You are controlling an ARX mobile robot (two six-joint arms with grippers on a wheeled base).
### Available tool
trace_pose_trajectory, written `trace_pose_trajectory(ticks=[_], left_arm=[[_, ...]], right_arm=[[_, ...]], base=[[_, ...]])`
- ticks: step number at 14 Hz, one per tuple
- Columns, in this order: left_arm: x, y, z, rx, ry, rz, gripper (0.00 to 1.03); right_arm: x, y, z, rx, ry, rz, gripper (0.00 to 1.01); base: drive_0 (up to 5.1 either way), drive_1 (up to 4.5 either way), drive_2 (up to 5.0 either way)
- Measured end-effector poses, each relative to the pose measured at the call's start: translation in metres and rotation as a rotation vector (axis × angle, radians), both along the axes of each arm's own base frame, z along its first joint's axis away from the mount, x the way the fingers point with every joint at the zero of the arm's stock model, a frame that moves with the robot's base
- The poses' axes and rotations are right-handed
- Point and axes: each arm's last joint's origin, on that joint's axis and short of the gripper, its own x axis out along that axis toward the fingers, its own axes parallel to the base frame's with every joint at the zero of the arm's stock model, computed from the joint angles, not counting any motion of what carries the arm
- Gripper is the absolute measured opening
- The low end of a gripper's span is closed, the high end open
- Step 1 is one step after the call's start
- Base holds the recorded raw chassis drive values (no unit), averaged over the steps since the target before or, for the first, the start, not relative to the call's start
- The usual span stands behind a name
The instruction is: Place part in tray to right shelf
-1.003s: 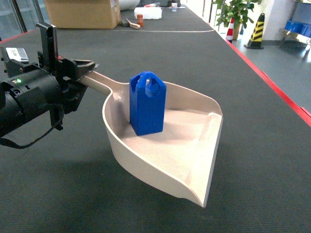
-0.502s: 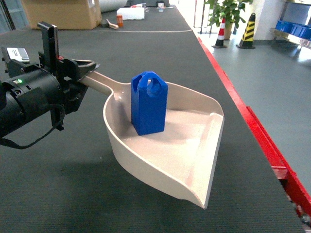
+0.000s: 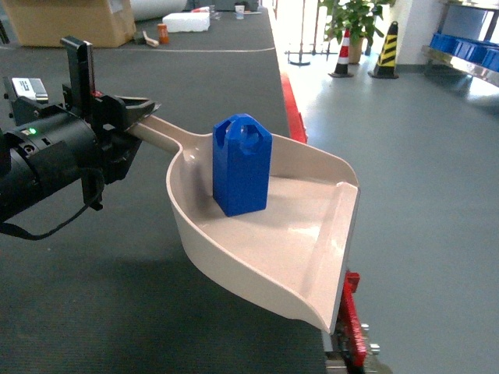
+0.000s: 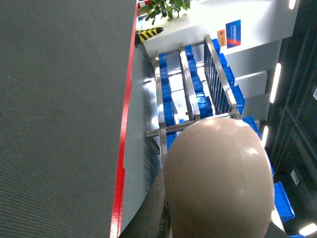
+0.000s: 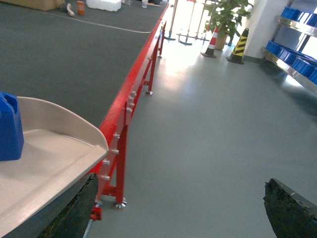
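Head view slants down, close on tray (image 3: pixel 312 257) — right wrist perhaps lower, shares it.

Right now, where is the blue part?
In the head view the part stands upright at centre, inside the tray, near its handle end, right of the left gripper.

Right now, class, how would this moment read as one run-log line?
left end effector: shut on scoop handle | scoop: carried, level | blue block: upright inside scoop | shelf: far right, not reached

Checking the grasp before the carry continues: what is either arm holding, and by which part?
The left gripper holds the beige tray by the end of its long handle; the blue part stands upright inside it. The right gripper is not in view.
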Motion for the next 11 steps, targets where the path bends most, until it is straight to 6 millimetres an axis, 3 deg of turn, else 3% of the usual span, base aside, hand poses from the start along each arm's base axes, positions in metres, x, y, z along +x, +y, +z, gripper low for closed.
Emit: trace_pose_trajectory(ticks=[11], left_arm=[[0.0001,0.0003,0.0000,0.001,-0.001,0.002,0.16]], right_arm=[[0.0000,-0.0002,-0.0003,-0.001,0.002,-0.002,0.98]], base=[[5.0,-2.42,-2.4]])
